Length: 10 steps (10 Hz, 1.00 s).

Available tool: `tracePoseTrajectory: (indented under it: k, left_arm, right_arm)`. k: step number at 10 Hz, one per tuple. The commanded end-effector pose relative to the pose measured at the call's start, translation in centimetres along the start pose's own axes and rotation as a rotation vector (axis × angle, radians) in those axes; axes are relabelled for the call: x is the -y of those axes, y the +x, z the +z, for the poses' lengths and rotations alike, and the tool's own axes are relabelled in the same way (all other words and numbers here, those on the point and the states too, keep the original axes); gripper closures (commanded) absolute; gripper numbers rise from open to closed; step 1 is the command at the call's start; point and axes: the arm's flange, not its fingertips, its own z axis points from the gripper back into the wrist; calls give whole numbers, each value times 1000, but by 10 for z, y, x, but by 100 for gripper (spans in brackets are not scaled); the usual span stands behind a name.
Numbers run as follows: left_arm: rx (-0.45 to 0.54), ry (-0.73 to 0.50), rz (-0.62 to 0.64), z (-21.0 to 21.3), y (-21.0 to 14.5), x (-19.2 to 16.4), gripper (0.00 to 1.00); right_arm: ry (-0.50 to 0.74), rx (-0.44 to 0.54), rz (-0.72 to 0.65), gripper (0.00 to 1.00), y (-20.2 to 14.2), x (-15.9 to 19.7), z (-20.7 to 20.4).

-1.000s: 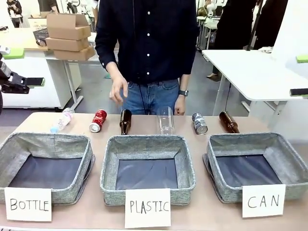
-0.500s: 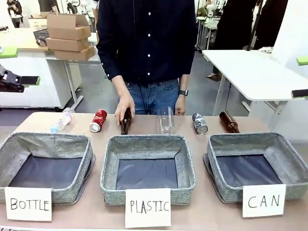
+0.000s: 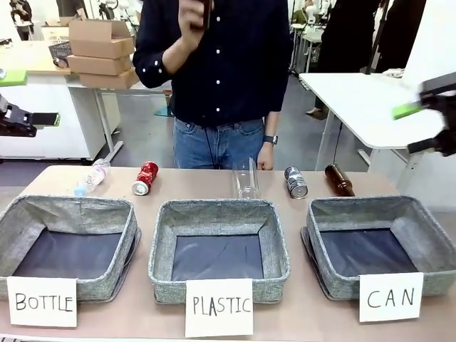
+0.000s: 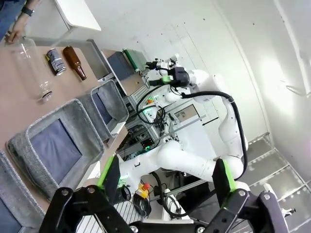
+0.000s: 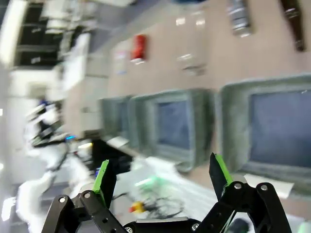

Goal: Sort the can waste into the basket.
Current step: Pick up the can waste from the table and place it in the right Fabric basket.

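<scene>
**Figure.** Sorting table, with every place given from the basket [image 3: 360,206].

**Progress (judged).** No sorting is done. The white sign [image 3: 390,297] lettered "CAN" stands against the basket's near wall. Behind the sign the basket's dark bottom lies bare, with no can in it. Both cans lie on the table [image 3: 306,319] beyond the basket. The black can [image 3: 295,182] is just past its far left corner, and the red can [image 3: 144,178] is well apart to the left in the same far row. Each can has yet to be picked up, carried over and dropped in.

**Tools.** The right gripper [image 5: 161,174] hangs high, above and beyond the basket's right side. The left gripper [image 4: 166,174] is raised far off to the basket's left. Both have their jaws spread wide and hold nothing.

**Count, near to far.**
- Signs: three.
- Bins: three. These are the basket, the PLASTIC bin [image 3: 217,210] just beside it on the left, and the BOTTLE bin [image 3: 71,206] farther left.
- Cans: two.
- Clear plastic bottles: two. The larger clear bottle [image 3: 244,179] lies left of the black can, and the small clear bottle [image 3: 92,177] lies farthest left.
- Brown bottles on the table: one, the brown bottle [image 3: 339,180] just past the basket's far rim.
- People: one person [image 3: 221,71] beyond the row. The lower hand [image 3: 266,158] is near the larger clear bottle. The raised hand [image 3: 189,20] is closed around a brown bottle, cut off by the picture's top edge.
</scene>
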Motion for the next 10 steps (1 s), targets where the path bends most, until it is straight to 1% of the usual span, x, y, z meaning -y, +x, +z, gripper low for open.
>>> tracePoseTrajectory:
  k: [1, 2, 3, 4, 5, 6, 8, 9, 10]
  left_arm:
    - [9, -23, -27, -1, 3, 1, 0]
    - [9, -23, -27, -1, 3, 1, 0]
    - [9, -23, -27, -1, 3, 1, 0]
    - [9, -23, -27, -1, 3, 1, 0]
    - [9, -23, -27, -1, 3, 1, 0]
    - [9, -23, -27, -1, 3, 1, 0]
    - [9, -23, -27, -1, 3, 1, 0]
    - [9, -23, -27, -1, 3, 1, 0]
    - [9, -23, -27, -1, 3, 1, 0]
  right_arm:
    - [-351, -27, -31, 0, 44, -14, -56]
    - [-509, -40, -2, 0, 45, -16, -86]
    - [-608, -58, 24, 0, 37, -16, -102]
    - [-563, -93, 32, 0, 29, -18, -99]
    - [-436, -111, 21, 0, 17, -24, -71]
    - [-557, -26, 77, 0, 31, -18, -117]
    - [-557, -26, 77, 0, 31, -18, -117]
    - [-534, -69, 79, 0, 28, -16, -107]
    - [-572, -49, 38, 0, 50, -18, -126]
